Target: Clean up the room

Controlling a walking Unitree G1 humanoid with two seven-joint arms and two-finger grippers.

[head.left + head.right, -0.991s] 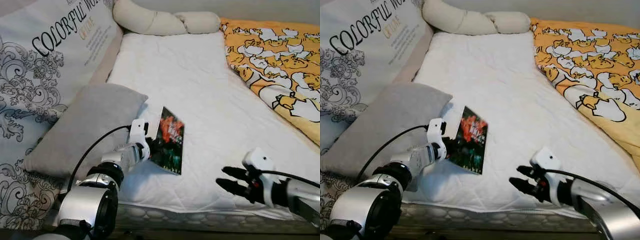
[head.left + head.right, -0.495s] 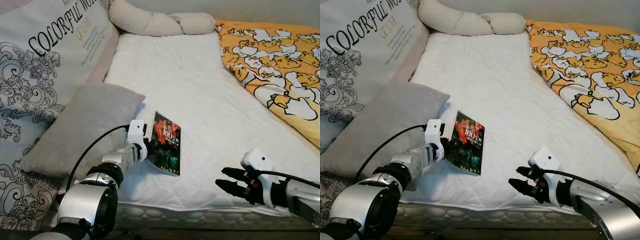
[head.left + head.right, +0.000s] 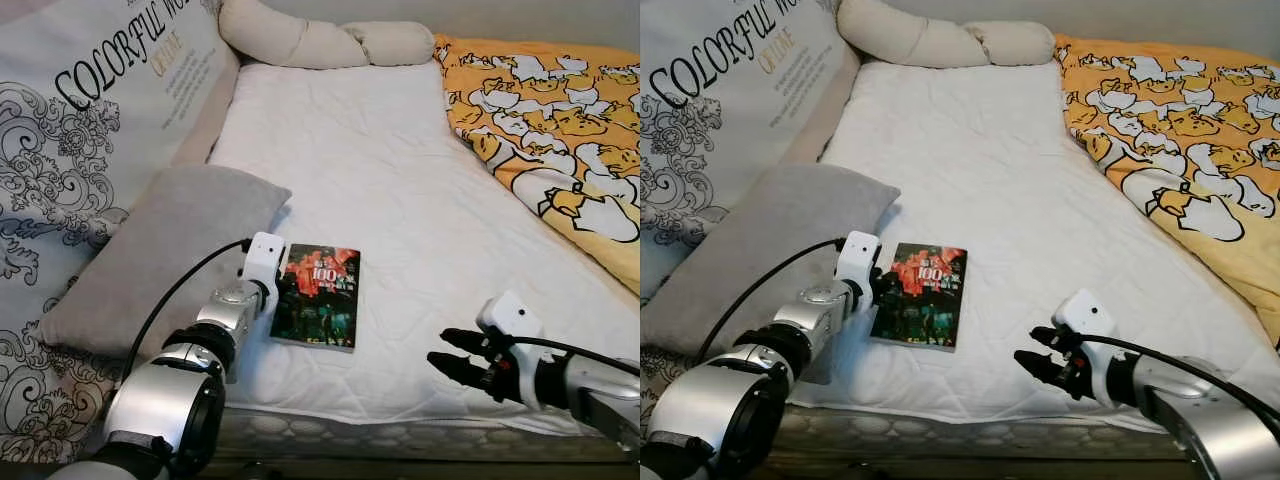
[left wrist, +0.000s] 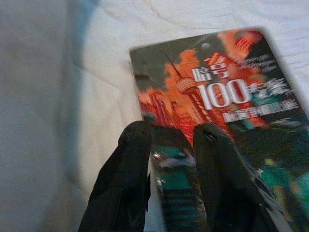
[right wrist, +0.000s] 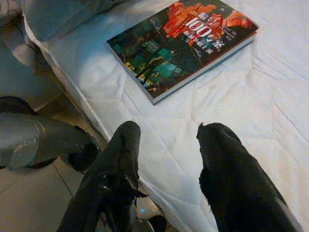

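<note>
1. My left hand [image 4: 169, 140] sits at the near-left edge of a thin paperback book with a dark cover, orange-red skyline art and a white "100" [image 3: 318, 307]. Its two black fingers [image 4: 126, 164] are slightly parted over the cover; I cannot tell whether they grip it.
2. The book lies flat on the white quilted bed mattress [image 3: 390, 180], close to the front edge.
3. Just left of the book lies a plain grey pillow [image 3: 165, 250], beside a large white cushion printed with black scrolls and "COLORFUL" lettering [image 3: 90, 120].
4. My right hand [image 3: 1040, 365] hovers open and empty over the mattress's front edge, well apart from the book.
5. An orange cartoon-print duvet [image 3: 560, 130] covers the right side.
</note>
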